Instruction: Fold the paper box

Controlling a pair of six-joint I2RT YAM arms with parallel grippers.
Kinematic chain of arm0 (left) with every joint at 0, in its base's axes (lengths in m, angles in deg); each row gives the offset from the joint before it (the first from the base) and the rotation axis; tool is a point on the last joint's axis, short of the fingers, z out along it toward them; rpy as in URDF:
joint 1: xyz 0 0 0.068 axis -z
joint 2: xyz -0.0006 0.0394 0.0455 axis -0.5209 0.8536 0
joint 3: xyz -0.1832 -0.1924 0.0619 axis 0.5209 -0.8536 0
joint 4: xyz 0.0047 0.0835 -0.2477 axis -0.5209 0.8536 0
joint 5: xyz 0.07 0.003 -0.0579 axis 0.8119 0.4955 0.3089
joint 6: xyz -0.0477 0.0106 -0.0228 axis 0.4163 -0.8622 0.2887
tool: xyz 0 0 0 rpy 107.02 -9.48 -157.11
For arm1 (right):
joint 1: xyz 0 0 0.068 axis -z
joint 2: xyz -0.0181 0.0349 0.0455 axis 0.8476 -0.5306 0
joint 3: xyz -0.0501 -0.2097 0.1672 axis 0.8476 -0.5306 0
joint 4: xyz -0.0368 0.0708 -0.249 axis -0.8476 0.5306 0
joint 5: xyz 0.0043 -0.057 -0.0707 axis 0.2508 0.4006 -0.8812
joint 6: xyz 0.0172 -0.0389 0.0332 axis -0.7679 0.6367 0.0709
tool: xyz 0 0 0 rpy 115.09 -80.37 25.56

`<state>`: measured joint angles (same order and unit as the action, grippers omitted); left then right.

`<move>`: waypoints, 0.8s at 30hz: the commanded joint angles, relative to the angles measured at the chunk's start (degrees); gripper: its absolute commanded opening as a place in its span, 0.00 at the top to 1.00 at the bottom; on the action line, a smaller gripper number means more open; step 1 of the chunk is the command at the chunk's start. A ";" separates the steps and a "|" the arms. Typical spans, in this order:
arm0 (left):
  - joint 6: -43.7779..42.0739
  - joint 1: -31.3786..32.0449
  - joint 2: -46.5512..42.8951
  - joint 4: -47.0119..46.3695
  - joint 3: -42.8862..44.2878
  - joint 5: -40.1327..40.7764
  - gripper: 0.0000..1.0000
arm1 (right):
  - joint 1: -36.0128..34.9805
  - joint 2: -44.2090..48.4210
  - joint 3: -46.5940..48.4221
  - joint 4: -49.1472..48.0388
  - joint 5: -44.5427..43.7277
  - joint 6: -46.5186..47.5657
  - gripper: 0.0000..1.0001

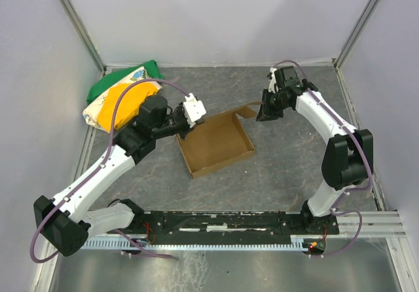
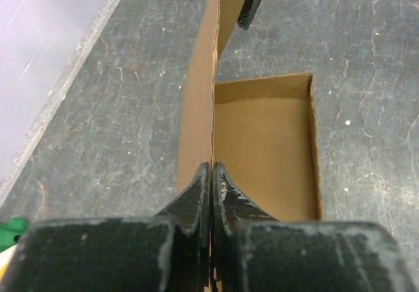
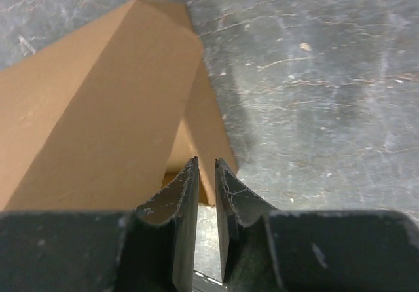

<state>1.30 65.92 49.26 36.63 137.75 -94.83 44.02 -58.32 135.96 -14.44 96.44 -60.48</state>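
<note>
Box (image 1: 219, 141) sits mid-desk (image 1: 288, 174), roughly half done: open tray, walls up, far flap (image 1: 247, 112) untucked. Left tool (image 2: 211, 167) pinches side wall. Right tool (image 3: 206, 164) is narrowly apart at the flap; grip unclear.

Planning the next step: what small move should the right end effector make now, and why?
Probably nudge the corner flap inward: the left end effector pinches a wall of the paper box upright, and the right end effector sits at that protruding flap.

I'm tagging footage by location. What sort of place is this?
Probably a robot lab test cell: plain pale walls in metal framing enclose a grey tabletop, and two arms are bolted to a rail.
</note>
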 commanded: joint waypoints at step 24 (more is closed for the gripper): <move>5.21 -0.32 -1.82 -7.09 3.59 0.85 0.97 | 0.17 -7.47 12.34 -2.32 -3.58 4.26 0.72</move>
<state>3.79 65.74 49.02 34.18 137.84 -90.74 43.36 -63.15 144.42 -13.72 92.68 -56.92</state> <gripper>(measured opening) 0.046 0.278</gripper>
